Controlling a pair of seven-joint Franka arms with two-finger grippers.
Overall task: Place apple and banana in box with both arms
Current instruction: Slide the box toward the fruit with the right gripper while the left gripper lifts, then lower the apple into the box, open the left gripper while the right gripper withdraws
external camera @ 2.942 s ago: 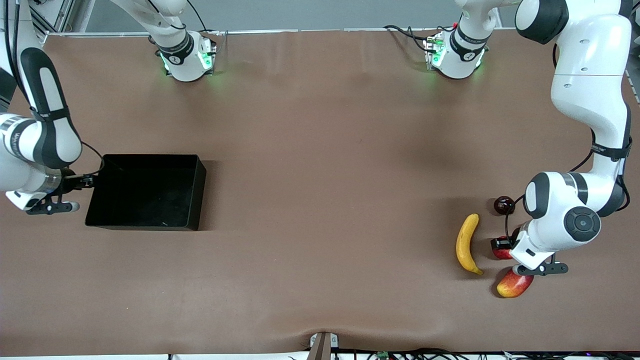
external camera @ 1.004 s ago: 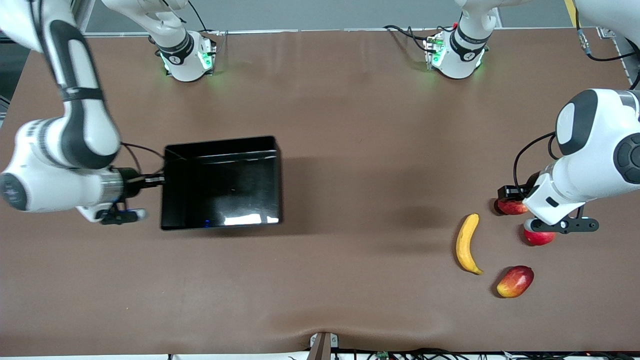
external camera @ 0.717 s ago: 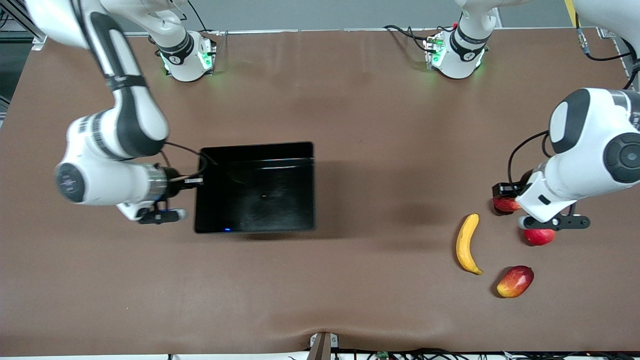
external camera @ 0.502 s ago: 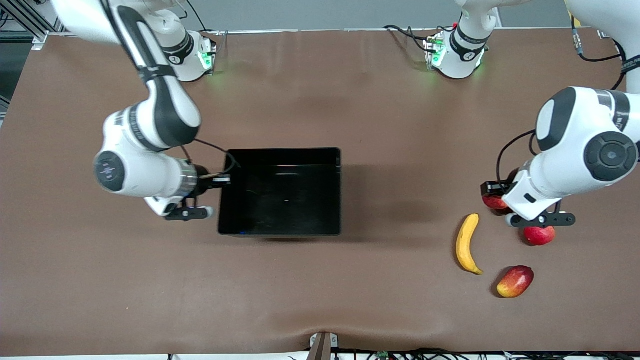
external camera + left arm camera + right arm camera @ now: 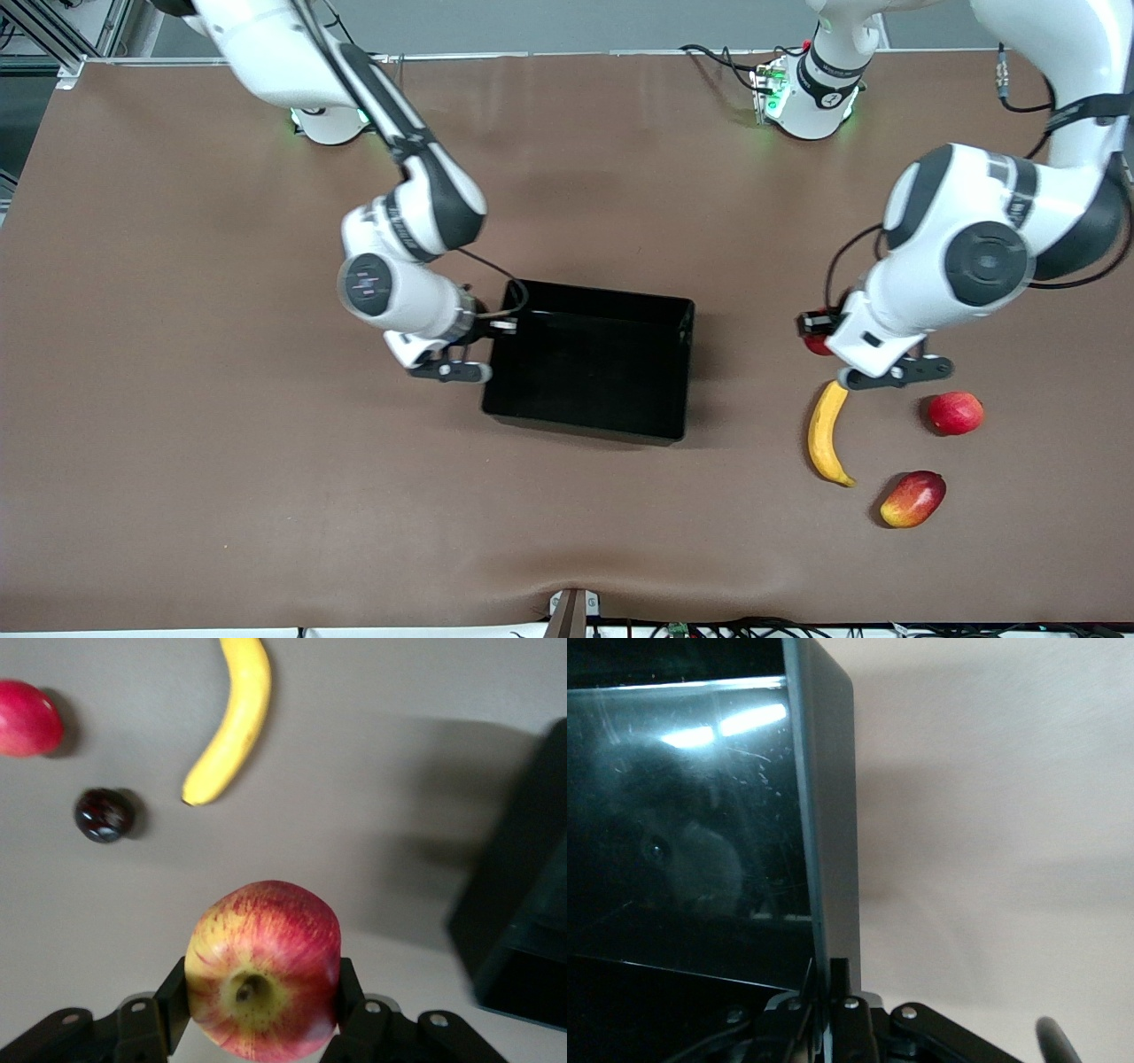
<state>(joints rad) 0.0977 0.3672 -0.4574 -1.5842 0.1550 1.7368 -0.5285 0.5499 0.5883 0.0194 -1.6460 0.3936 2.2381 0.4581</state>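
The apple (image 5: 263,970), red with yellow streaks, sits stem dimple up between the fingers of my left gripper (image 5: 263,992), which is shut on it. In the front view that gripper (image 5: 815,335) hangs over the table just beyond the banana's far end, and only a sliver of the apple (image 5: 817,345) shows. The yellow banana (image 5: 826,434) lies on the table, untouched. My right gripper (image 5: 507,326) is shut on the end wall of the black box (image 5: 589,359) at mid-table; its fingers pinch the thin wall (image 5: 824,815). The box holds nothing.
A plain red round fruit (image 5: 956,413) and a red-and-yellow mango-like fruit (image 5: 912,499) lie near the banana toward the left arm's end. A small dark fruit (image 5: 104,814) shows only in the left wrist view, beside the banana (image 5: 232,722).
The right arm has carried the box from its own end to mid-table. The left arm has picked up the apple and moved it toward the box, away from the other fruits.
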